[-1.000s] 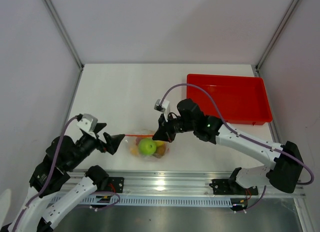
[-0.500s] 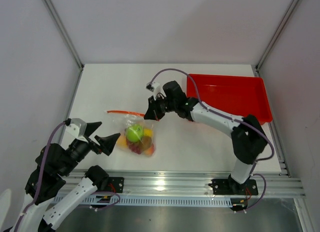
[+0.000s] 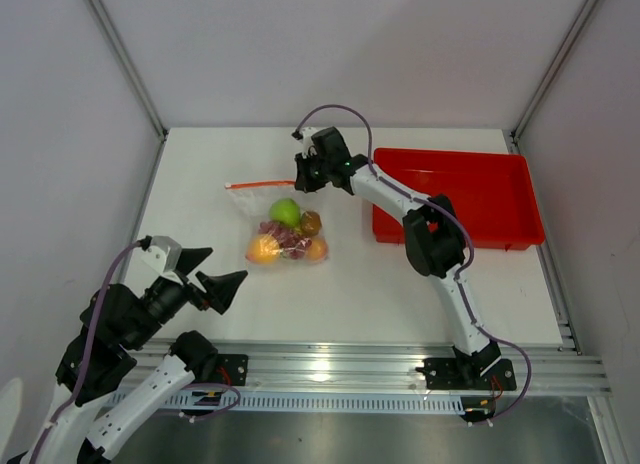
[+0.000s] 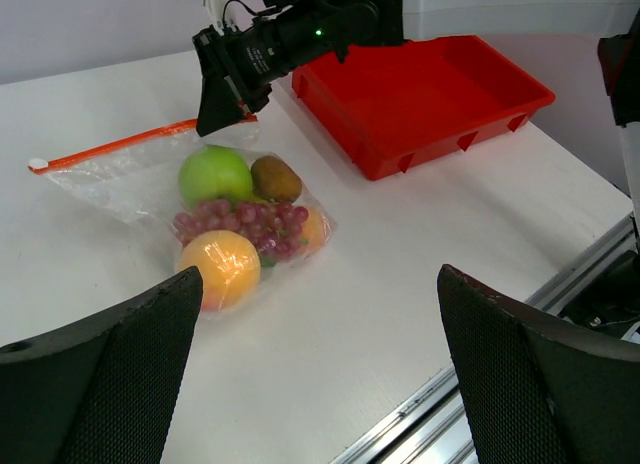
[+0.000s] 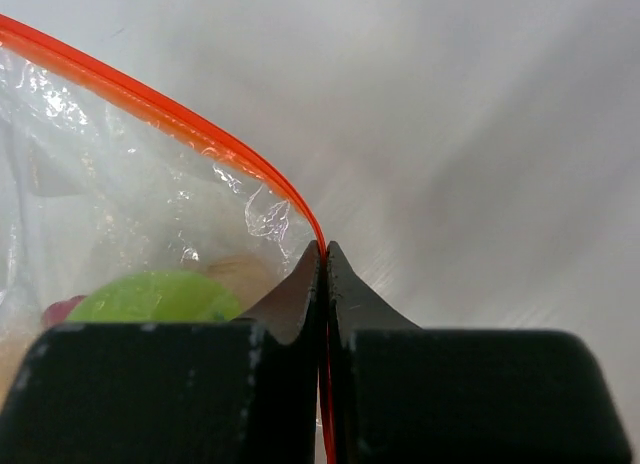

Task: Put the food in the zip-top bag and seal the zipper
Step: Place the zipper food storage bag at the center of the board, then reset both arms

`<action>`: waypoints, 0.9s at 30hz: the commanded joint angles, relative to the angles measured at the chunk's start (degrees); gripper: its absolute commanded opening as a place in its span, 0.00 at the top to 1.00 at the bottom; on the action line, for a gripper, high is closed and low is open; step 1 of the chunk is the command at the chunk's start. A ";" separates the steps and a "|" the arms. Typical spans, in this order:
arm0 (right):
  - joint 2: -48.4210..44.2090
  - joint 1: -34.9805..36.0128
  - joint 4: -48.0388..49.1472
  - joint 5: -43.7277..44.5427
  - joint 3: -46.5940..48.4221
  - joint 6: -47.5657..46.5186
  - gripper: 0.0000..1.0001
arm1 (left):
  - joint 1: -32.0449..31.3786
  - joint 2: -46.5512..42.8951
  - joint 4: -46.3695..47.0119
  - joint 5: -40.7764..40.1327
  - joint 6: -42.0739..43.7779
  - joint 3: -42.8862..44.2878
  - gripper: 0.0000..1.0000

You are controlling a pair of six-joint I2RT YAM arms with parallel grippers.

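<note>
The clear zip-top bag (image 3: 268, 206) lies on the white table with the food inside: green apple (image 3: 285, 210), brown kiwi (image 3: 311, 222), purple grapes (image 3: 288, 237), an orange (image 3: 262, 249) and another yellow-orange fruit (image 3: 317, 250). Its orange-red zipper (image 3: 260, 184) runs along the far edge. My right gripper (image 3: 302, 181) is shut on the zipper's right end; in the right wrist view the strip (image 5: 160, 109) runs between the closed jaws. My left gripper (image 3: 215, 274) is open and empty near the front left, well short of the bag (image 4: 130, 174).
A red rectangular tray (image 3: 458, 197) stands at the back right, also showing in the left wrist view (image 4: 420, 89). The metal rail (image 3: 330, 369) runs along the near table edge.
My right gripper has dragged the bag by its zipper from the front middle towards the far side and a little left. The left arm stayed in place.
</note>
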 commanded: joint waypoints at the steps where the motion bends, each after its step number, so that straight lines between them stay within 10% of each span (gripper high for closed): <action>1: 4.42 -0.34 -4.52 5.50 6.06 -2.60 1.00 | 0.28 1.55 0.76 0.88 -1.56 -0.12 0.00; 13: 4.43 -0.61 -5.30 6.98 9.83 -2.51 0.52 | 0.19 5.23 0.24 -3.13 -6.21 -1.45 0.00; 20: -2.15 -0.61 -10.50 13.58 12.06 -4.28 0.01 | 0.19 10.42 -2.58 -7.29 -10.43 0.14 0.01; 27: -21.04 0.80 -9.88 16.93 -7.44 -1.03 0.01 | 0.28 13.23 -1.17 -8.26 -14.30 0.31 0.00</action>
